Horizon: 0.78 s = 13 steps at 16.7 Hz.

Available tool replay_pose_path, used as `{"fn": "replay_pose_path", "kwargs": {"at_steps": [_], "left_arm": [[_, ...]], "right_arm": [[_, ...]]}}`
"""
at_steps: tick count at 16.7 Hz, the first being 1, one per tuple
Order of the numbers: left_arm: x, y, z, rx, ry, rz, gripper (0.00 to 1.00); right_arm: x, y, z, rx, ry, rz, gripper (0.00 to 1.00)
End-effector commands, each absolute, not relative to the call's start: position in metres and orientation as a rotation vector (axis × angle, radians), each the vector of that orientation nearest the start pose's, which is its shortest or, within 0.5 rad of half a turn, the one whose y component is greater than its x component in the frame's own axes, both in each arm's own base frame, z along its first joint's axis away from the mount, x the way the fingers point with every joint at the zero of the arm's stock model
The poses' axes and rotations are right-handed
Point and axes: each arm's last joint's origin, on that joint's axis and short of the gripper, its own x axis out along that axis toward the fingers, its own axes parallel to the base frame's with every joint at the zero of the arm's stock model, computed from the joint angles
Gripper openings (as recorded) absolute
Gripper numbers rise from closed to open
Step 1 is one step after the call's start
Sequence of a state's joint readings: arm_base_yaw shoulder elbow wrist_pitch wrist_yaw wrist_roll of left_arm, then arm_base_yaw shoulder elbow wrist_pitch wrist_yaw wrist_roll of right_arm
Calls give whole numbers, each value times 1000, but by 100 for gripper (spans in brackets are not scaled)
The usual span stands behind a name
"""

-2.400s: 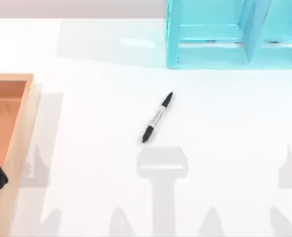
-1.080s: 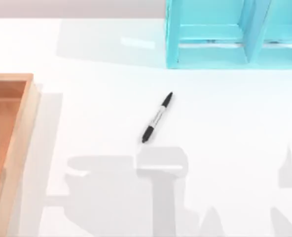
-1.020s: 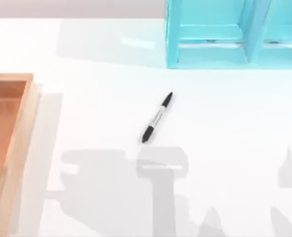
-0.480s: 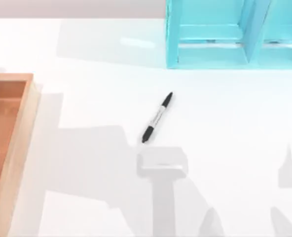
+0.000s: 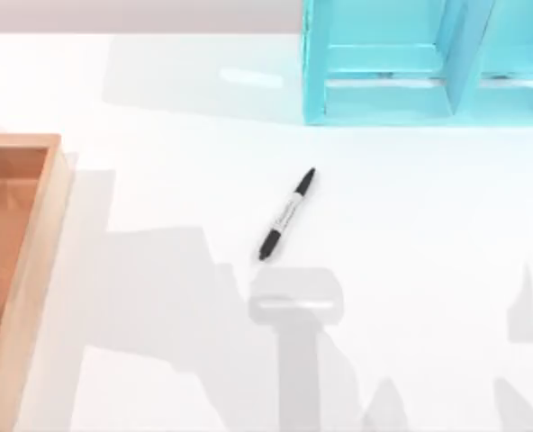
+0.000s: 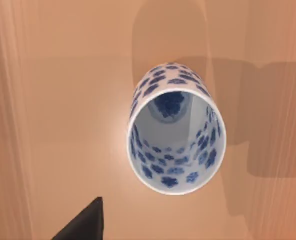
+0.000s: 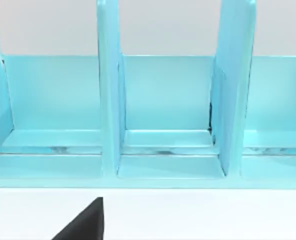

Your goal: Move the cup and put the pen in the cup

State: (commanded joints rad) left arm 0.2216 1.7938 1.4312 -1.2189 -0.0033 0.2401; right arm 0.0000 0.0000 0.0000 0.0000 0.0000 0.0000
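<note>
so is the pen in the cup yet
No, the pen lies flat on the white table, while the cup stands empty on a wooden surface.

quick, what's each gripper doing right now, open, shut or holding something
Left gripper: above the cup, which stands in the wooden tray; cannot tell, holding nothing.
Right gripper: facing the blue rack; cannot tell.

one pen (image 5: 286, 214), one cup (image 6: 175, 127), one wooden tray (image 5: 34, 261), one blue rack (image 5: 429, 63)
</note>
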Motion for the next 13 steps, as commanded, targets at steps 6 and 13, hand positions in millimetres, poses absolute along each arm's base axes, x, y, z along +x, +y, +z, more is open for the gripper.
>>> {"fn": "replay_pose_path", "kwargs": {"at_steps": [6, 13], "left_arm": [[325, 77, 160, 15, 1571, -9, 100], [322, 77, 148, 14, 1578, -10, 92]], "right_arm": [[106, -1, 160, 0, 0, 0, 100], [106, -1, 160, 0, 0, 0, 100]]}}
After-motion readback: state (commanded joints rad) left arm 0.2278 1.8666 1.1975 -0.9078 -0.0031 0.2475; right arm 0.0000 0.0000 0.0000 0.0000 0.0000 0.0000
